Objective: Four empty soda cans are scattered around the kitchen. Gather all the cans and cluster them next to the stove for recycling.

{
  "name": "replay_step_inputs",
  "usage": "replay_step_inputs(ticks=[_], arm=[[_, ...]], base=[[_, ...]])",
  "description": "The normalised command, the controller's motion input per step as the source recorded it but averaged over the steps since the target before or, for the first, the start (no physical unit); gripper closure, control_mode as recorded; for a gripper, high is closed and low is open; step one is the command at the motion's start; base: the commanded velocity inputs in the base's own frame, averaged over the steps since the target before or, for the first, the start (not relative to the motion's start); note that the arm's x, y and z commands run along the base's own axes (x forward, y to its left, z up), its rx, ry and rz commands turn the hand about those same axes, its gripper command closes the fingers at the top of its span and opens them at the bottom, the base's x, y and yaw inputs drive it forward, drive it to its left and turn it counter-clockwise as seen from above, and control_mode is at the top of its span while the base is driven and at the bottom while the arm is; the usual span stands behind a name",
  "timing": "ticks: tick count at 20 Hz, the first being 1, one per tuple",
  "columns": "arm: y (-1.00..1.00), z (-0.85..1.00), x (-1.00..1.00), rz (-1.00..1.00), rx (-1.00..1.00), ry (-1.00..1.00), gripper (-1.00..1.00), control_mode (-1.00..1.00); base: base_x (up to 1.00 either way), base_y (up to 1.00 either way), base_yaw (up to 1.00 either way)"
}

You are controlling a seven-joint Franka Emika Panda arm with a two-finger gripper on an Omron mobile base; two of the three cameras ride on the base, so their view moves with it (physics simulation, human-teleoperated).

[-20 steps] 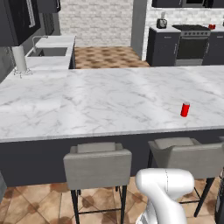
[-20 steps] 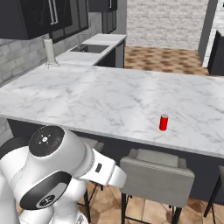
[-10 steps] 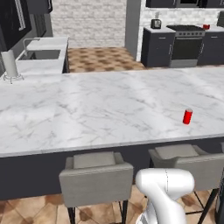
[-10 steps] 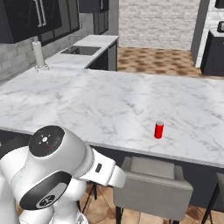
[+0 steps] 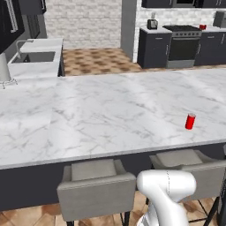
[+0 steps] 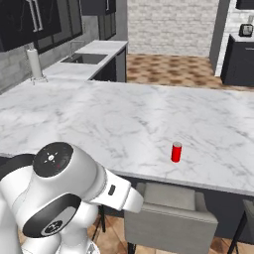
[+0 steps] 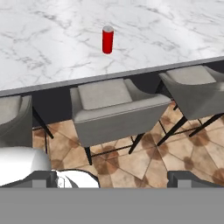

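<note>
Soda can point(image 5: 190, 121), red cylinder with silver top, no legible label, upright on white marble bench point(image 5: 88, 114) near its stool-side edge. Hand point(image 7: 113, 178) fingers apart, empty.

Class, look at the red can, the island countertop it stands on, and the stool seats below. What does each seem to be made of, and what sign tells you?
Soda can: likely painted metal, given its red body and silvery top.
Countertop: looks like polished white marble or an imitation, given the grey veining and soft sheen.
Stool seats: apparently matte grey upholstery, cushioned, on thin dark legs that look metallic.
</note>
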Motion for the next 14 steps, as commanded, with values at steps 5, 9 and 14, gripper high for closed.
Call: replay_step_inputs(ticks=[5, 9, 14], arm=[[0.0, 0.0, 0.0, 0.0, 0.0, 0.0, -1.0, 1.0], [0.0, 0.0, 0.0, 0.0, 0.0, 0.0, -1.0, 1.0], [0.15, 0.0, 0.38, -0.06, -0.01, 0.02, -1.0, -1.0]], base=[[0.43, 0.14, -0.08], [0.43, 0.16, -0.08], [0.0, 0.0, 0.0]])
